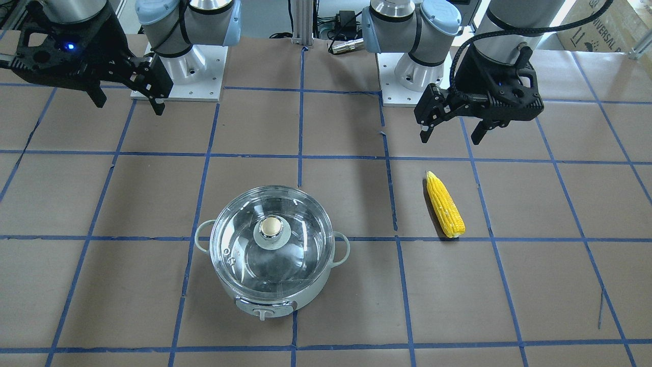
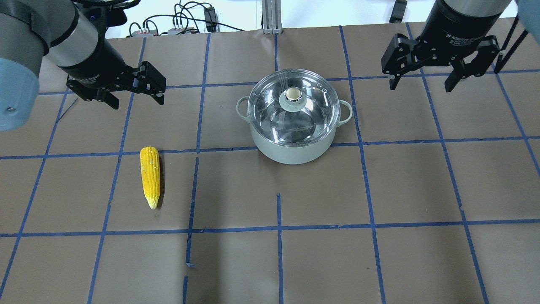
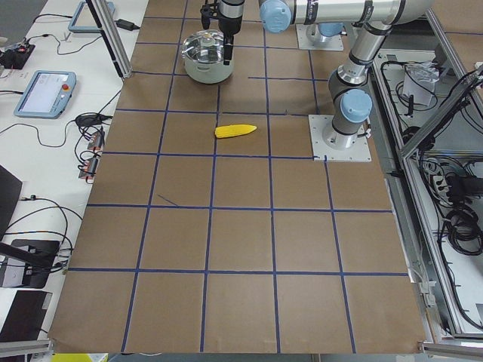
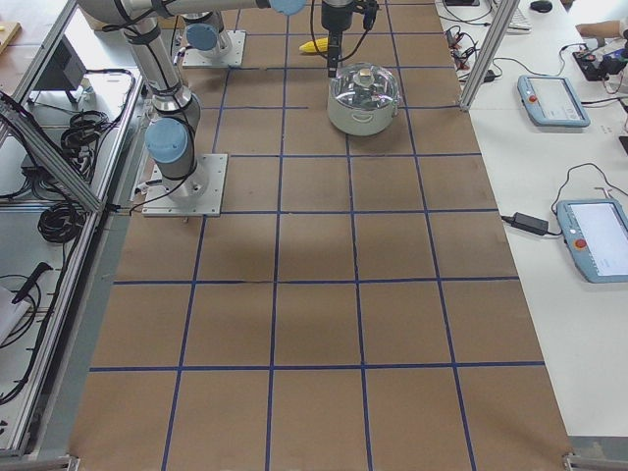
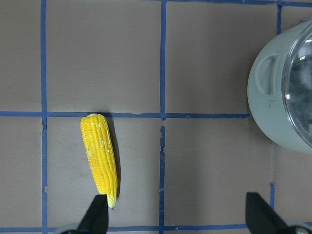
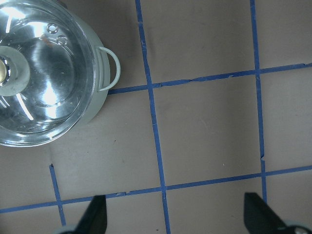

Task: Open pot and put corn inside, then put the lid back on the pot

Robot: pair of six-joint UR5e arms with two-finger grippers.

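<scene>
Nothing of the job is done yet, as I judge it. The round clear glass lid [image 2: 303,120], topped by a tan wooden knob [image 2: 292,93], sits squarely on the round pale mint-white pot [image 2: 291,152]. The pot stands just above the middle of the overhead view on the brown-papered, blue-taped desk [image 2: 379,190]. The yellow tapered corn cob [image 2: 150,177] lies flat in the left half of that view, well apart from the pot. Its long axis runs up and down the frame, pointed end toward the bottom edge. The left pincer [image 2: 137,102] hangs just up-frame of the cob's blunt end, fingers spread wide and empty; its wrist camera shows the cob's tip beside one fingertip at the lower left. The right pincer [image 2: 420,86] hovers at the upper right, likewise spread wide and holding nothing, with the knob to its left at nearly the same height in the picture. The lid must come off first, and the knob is a small upright target. The right pincer looks slightly nearer to it and would reach it by travelling sideways across the frame, while the left one is lined up with the corn, whose axis it would need to straddle crosswise.
</scene>
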